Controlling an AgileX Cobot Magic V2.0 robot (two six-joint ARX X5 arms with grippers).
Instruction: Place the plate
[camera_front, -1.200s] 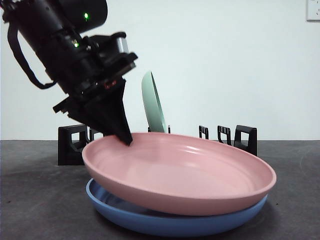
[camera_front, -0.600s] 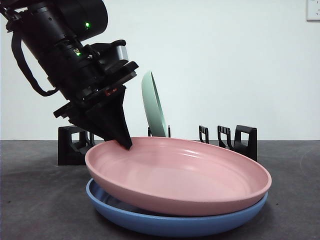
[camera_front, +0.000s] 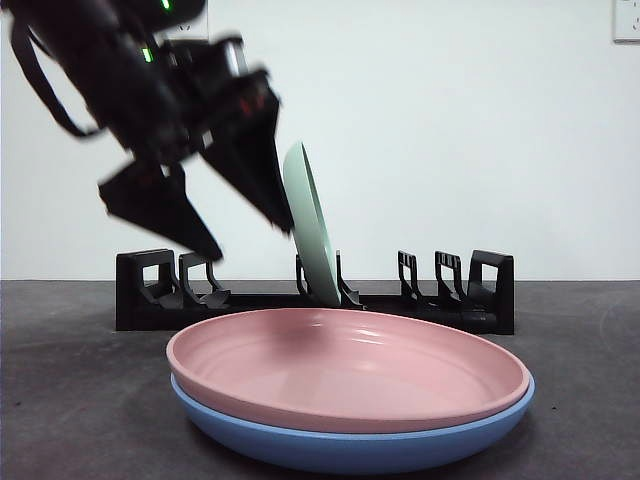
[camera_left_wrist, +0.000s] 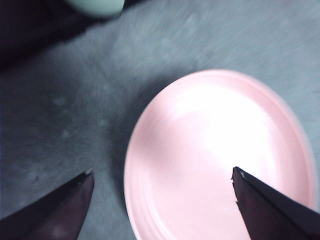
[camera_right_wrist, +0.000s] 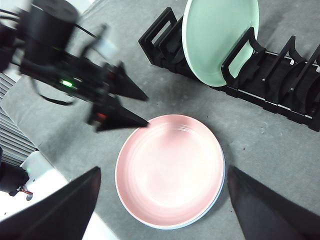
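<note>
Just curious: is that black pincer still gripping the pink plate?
Apart. The front view shows the left pincer open above the pink plate, with clear space between; a second ago it pinched the rim.

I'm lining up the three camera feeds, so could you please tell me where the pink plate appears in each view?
Front view: pink plate low centre, nested on the blue plate.
Left wrist view: fills the right half.
Right wrist view: lower centre.
Shared landmark: the green plate in the black rack.
</note>
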